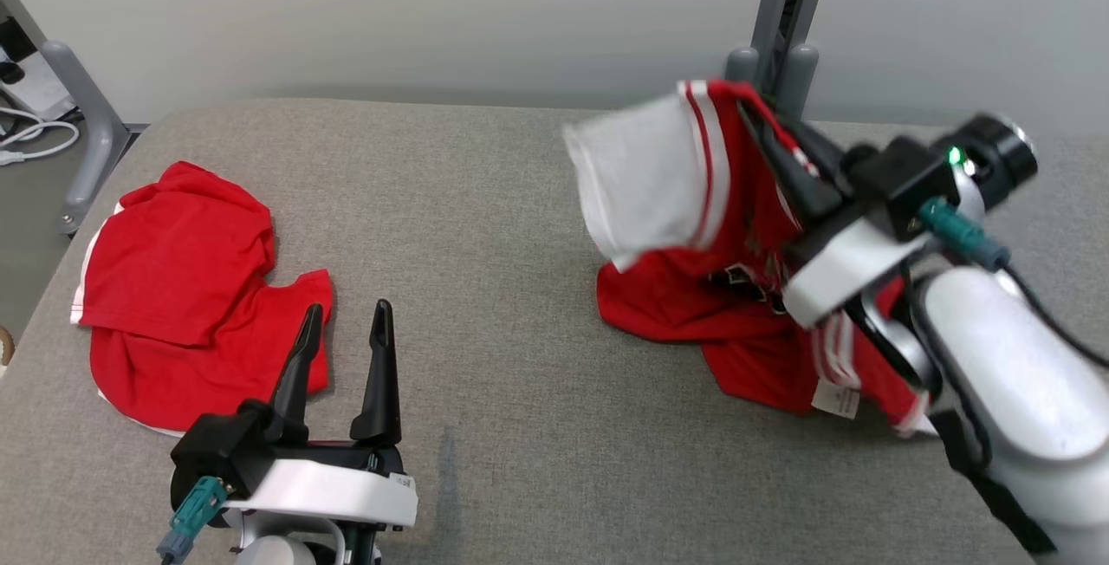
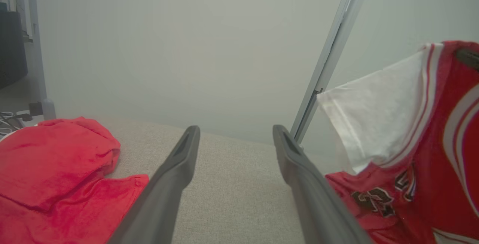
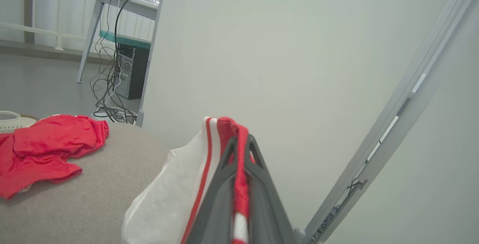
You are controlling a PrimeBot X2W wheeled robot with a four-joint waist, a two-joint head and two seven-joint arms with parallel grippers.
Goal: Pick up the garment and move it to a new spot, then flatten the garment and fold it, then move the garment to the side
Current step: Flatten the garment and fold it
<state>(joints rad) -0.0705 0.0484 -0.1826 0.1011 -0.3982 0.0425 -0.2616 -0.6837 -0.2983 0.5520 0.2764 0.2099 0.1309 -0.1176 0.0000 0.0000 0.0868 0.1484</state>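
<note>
Between the closed fingers of the right pincer (image 1: pixel 761 113), a red-and-white striped edge of the red jersey (image 1: pixel 719 305) is clamped and lifted. A white panel (image 1: pixel 641 184) of the cloth flops out to the pincer's left, and the rest of the jersey hangs below it, its lower folds and a sewn-in label (image 1: pixel 836 398) resting on the grey counter (image 1: pixel 502 227). The left pincer (image 1: pixel 346 309) stands open and empty well off to the other's left, low over the counter, with a second red garment (image 1: pixel 173 270) lying crumpled just beside its left finger. A grey post (image 1: pixel 784 2) rises close behind the right pincer. The risk from here appears to lie in the grip. Only a narrow band of trim sits between the fingers, and with much of the jersey's weight dragging on the counter's cloth surface, a quick carry could pull the edge free. A swing backward might also catch the fabric on the post. The bunched, partly turned-over cloth looks likely to land twisted, making the flattening harder.
</note>
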